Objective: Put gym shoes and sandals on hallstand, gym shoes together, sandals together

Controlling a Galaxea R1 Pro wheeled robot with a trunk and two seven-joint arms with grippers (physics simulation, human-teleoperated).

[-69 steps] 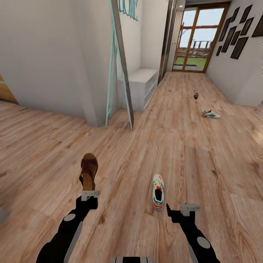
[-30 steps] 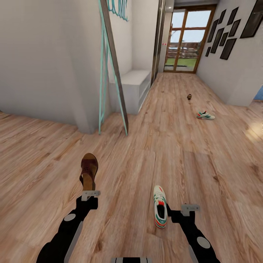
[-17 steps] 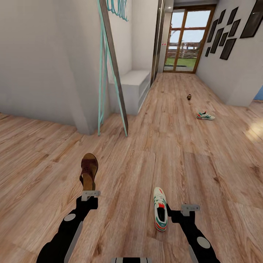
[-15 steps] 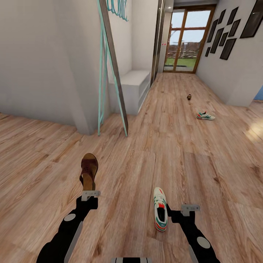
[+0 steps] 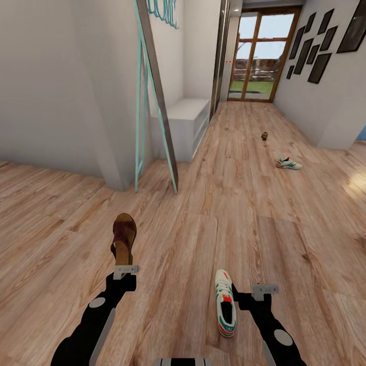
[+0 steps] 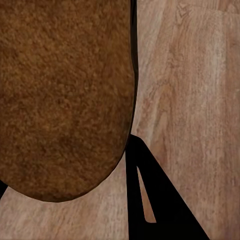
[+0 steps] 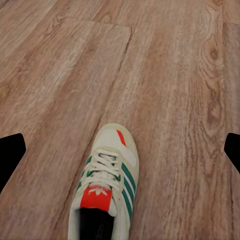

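Fuzzy brown sandal [image 5: 123,239] sits gripped in the left fingers [image 5: 125,269]. Right fingers [image 7: 120,160] spread wide over a white laced gym shoe [image 5: 224,303] on the wood-plank floor [image 5: 284,239].

I see a tall leaning mirror [image 5: 155,76] with a teal frame, propped against the corner of a white wall [image 5: 61,76] at the left of the head view. Teal letters [image 5: 163,10] sit high on the wall beyond it. A wood-framed glass door [image 5: 255,56] closes the far end, with grass and a fence visible through it. Dark picture frames [image 5: 319,46] hang on the right-hand wall.
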